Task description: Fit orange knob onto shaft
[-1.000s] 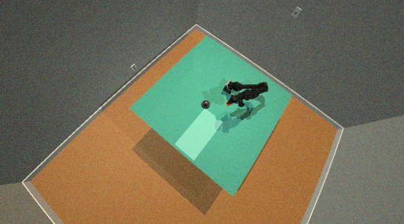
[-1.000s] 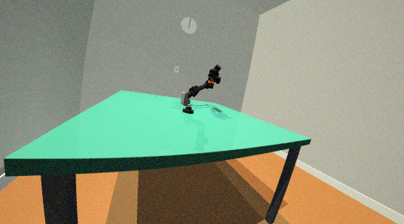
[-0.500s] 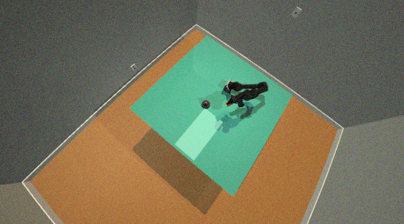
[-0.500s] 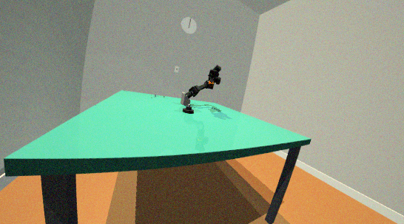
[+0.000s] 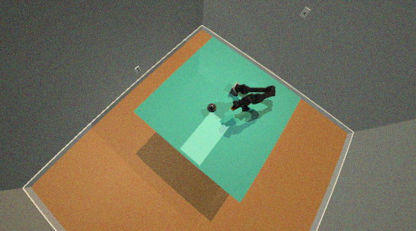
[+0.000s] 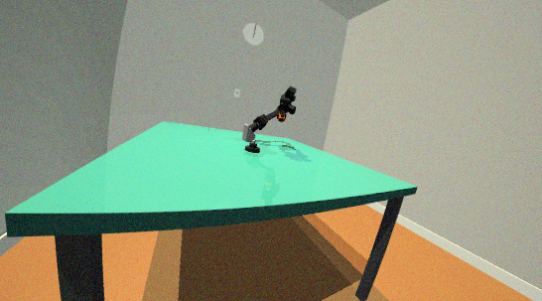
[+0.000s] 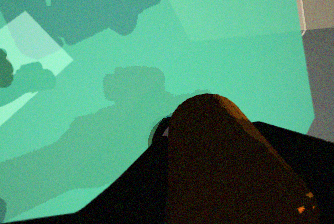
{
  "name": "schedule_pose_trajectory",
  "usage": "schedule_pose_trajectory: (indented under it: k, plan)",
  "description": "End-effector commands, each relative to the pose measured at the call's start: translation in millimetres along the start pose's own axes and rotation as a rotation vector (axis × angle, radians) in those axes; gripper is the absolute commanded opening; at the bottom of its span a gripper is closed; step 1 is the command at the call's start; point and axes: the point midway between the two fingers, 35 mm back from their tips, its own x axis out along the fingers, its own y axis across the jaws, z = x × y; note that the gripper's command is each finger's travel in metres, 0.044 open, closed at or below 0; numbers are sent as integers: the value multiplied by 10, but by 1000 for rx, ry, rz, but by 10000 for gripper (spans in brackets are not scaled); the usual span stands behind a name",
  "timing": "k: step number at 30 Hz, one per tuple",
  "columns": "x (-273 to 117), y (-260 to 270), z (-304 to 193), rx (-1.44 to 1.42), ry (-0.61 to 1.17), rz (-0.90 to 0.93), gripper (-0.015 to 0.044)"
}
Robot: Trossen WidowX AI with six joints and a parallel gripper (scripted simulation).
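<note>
The orange knob is held between the gripper's fingers, high above the table. In the wrist view it looks dark brown and fills the lower middle; its hole cannot be made out. My gripper is shut on the knob. The dark round pedestal stands on the table, left of the gripper in the top view and lower left of it in the exterior view. In the wrist view the pedestal is mostly hidden behind the knob and a finger. The shaft's flat side cannot be made out.
The green table bears the black arm, whose base stands behind the pedestal in the exterior view. Arm shadows and a bright light patch lie on the table top. Grey walls stand beyond the table.
</note>
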Motion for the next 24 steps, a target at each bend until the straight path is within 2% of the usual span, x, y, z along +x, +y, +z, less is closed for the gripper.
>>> schedule_pose_trajectory:
  k: [1,24]
  plan:
    - [47,6,20,-10,-4,69,0]
    - [410,151,24,-18,1,503,0]
